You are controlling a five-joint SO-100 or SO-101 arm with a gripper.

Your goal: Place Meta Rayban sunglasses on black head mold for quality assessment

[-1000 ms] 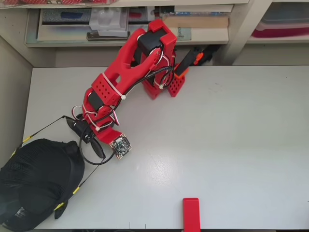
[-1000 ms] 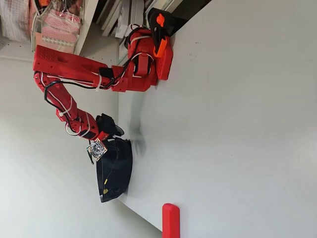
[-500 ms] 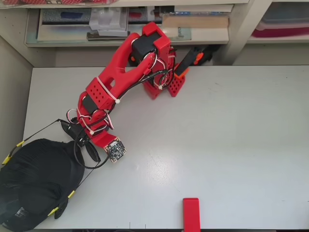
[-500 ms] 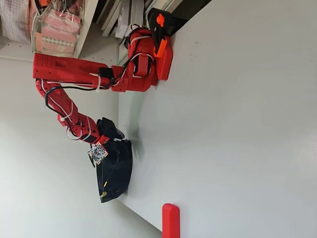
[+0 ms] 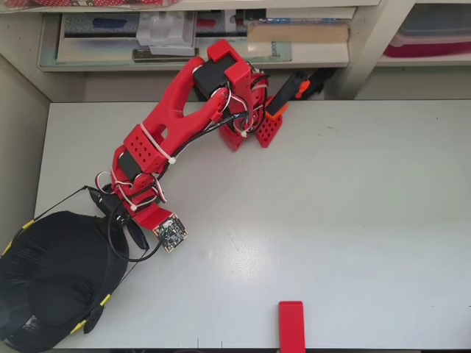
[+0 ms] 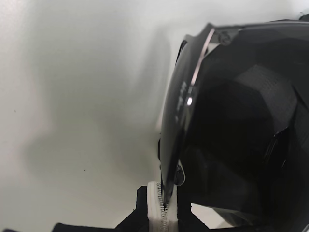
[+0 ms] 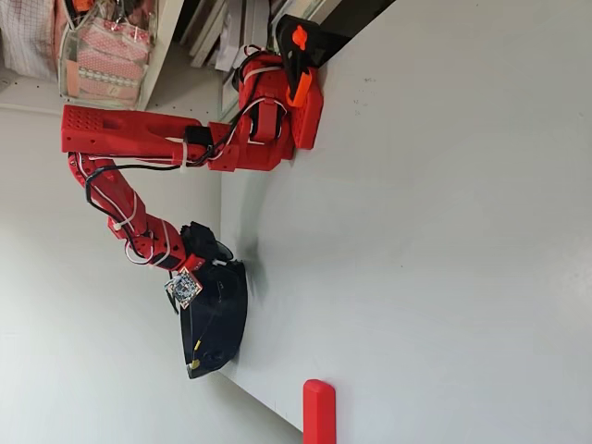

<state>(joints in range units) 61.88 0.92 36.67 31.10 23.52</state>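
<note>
Mid-placement here, easing the sunglasses (image 5: 110, 209) onto the head mold (image 5: 51, 276) at the lower-left table (image 5: 331, 213) corner in the overhead view. Best bet: keep the frame level, slide both long arms evenly along either side of the mold, yellow tips (image 5: 28, 222) leading, and don't let go until the lenses sit against the mold's front. Worth watching the loose black cable loop (image 5: 140, 254) just beside the mold, could snag an arm

Gripper (image 5: 121, 213) right at the mold's upper-right edge, jaws clamped on the sunglasses near the lenses; wrist view shows a dark lens (image 6: 176, 121) edge-on, pinched at the bottom, mold filling the right side
</note>
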